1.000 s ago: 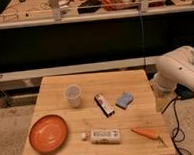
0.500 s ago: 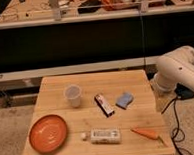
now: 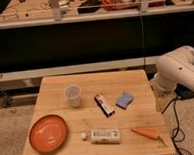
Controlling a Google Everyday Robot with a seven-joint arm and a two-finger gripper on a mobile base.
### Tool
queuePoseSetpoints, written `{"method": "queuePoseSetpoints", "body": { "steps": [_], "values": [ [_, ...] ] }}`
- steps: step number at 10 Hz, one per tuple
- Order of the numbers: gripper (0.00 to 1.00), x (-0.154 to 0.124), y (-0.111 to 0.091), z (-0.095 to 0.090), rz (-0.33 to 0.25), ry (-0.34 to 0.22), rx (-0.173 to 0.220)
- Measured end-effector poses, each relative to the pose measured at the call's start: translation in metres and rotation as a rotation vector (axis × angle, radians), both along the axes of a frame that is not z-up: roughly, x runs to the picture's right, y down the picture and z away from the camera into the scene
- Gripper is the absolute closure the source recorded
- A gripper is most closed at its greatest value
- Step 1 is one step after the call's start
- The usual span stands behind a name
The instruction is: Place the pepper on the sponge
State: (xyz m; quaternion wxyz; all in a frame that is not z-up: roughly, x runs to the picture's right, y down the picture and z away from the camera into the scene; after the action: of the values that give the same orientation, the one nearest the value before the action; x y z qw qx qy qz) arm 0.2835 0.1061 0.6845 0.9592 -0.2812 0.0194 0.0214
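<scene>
Right now, the white arm (image 3: 181,70) is standing at the right side of the wooden table (image 3: 51,87), and its gripper (image 3: 161,101) is hanging just past the table's right edge, seemingly pointing downward, though its outline is hard to make out against the floor. Its fingers are standing wide apart and are carrying nothing.

The pepper (image 3: 144,133) is lying flat on the near right part of the table, its stem end aiming toward the near right corner. It is sitting well apart from the gripper and touching nothing else. The sponge (image 3: 124,99) is resting farther back, right of centre, near the gripper's side of the table, with bare wood between it and the pepper.

Just left of the sponge, a dark bar (image 3: 104,104) with a pale stripe is lying at a slant. A clear cup (image 3: 72,95) is standing upright left of that. A white box (image 3: 105,135) is lying flat along the near edge, with a small white ball (image 3: 84,136) just beside its left end. An orange plate (image 3: 47,133) is occupying the near left corner.
</scene>
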Motion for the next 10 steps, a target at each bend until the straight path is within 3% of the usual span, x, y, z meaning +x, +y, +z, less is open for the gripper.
{"method": "queuePoseSetpoints", "body": {
  "steps": [3, 7, 10],
  "values": [
    [0.20, -0.009, 0.011, -0.012, -0.044, -0.042, 0.016],
    [0.20, -0.012, 0.014, -0.014, -0.072, -0.078, 0.034],
    [0.20, -0.013, 0.031, -0.015, -0.088, -0.115, 0.048]
  ]
}}
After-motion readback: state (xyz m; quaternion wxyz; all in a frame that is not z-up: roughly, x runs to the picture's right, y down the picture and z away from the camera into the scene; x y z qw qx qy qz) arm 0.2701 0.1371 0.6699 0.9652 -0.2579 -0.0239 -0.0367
